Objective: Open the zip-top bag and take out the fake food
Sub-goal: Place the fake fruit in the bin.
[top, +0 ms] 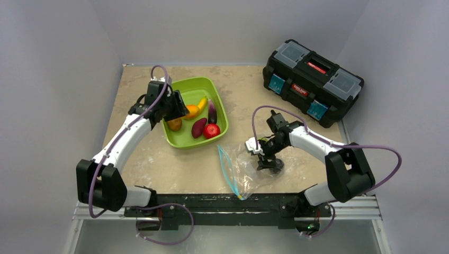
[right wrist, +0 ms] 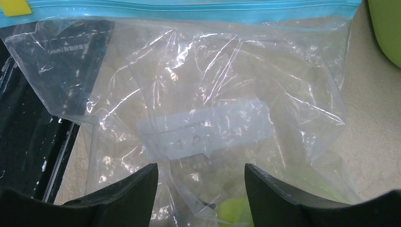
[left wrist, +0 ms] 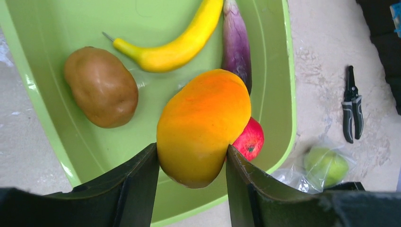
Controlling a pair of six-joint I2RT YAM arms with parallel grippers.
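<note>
While the left gripper [left wrist: 191,149] clamps the orange fruit [left wrist: 203,123] above the lime-green tray [left wrist: 279,71], we see the banana [left wrist: 175,45], eggplant [left wrist: 236,42], brown kiwi [left wrist: 100,86] and red apple [left wrist: 249,139] lying in that tray, upper left of centre in the overhead view. At lower centre there, the zip-top bag [top: 241,169] lies on the table [top: 159,164]. Its teal zipper strip [right wrist: 189,7] runs along the top of the right wrist view. The right gripper [right wrist: 201,172] sits at the bag with fingers spread and crinkled plastic between them. A green pear [right wrist: 234,210] shows inside at the bottom edge.
</note>
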